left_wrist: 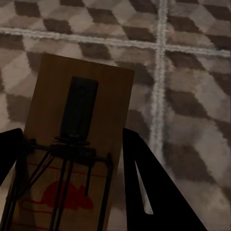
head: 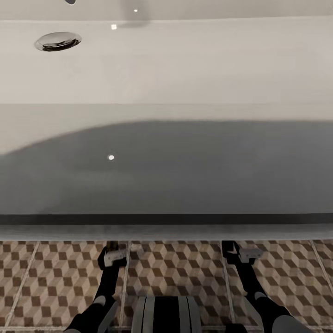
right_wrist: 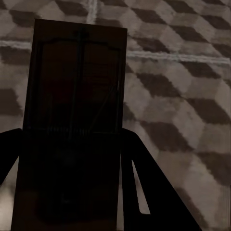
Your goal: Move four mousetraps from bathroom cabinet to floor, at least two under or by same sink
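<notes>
Head view puts me right against the sink (head: 185,69), both arms reaching under its front edge over the floor (head: 46,277). My left hand (left_wrist: 72,192) is clamped on a trap (left_wrist: 79,134), and my right hand (right_wrist: 72,192) grips a 2nd trap (right_wrist: 72,120), dark in shadow. Both traps hang above the tiles. My worry: releasing from this height could bounce a trap away from the sink, or flip it.

No readable text or numbers anywhere; the only marking is a red mouse picture printed on the mousetrap (left_wrist: 72,144).
</notes>
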Available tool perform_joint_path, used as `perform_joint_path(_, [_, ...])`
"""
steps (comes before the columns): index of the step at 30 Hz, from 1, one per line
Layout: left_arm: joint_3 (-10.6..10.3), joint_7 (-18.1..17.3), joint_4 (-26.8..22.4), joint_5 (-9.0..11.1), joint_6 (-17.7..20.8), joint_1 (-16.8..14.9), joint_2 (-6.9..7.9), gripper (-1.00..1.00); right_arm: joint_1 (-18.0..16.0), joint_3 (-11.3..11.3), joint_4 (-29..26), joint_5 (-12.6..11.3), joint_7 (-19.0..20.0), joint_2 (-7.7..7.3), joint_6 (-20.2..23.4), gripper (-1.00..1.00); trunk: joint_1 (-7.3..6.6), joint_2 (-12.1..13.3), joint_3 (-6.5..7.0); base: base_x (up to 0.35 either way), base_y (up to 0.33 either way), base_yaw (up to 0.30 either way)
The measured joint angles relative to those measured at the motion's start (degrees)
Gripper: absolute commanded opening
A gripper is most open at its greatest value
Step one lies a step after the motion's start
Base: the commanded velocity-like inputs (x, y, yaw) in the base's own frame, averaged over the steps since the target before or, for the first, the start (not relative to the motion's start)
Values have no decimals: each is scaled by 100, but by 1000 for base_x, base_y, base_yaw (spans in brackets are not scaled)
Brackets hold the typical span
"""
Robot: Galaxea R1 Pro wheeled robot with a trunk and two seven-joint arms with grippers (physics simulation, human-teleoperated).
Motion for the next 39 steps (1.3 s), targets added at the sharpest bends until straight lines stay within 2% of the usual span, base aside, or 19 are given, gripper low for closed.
perform_joint_path(2, [2, 5, 29, 1, -17, 0, -3, -100, 1, -4, 45, 7, 0, 0, -38, -100, 0, 0, 0, 0, 0, 0])
perform_joint_path(5, [7, 20, 53, 5, -44, 0, -14, -100, 2, -7, 103, 5, 0, 4, -319, -100, 0, 0, 0, 0, 0, 0])
perform_joint_path(13, [1, 12, 59, 17, -48, 0, -52, -100, 7, 1, 233, 16, 0, 18, -522, -100, 0, 0, 0, 0, 0, 0])
perform_joint_path(23, [0, -23, -41, 27, -37, -1, -13, -100, 7, -3, 266, 19, 0, 42, -557, -100, 0, 0, 0, 0, 0, 0])
perform_joint_path(39, [12, 10, -256, 42, -41, 0, -48, -100, 7, -23, 269, 36, -42, 48, -524, -100, 0, 0, 0, 0, 0, 0])
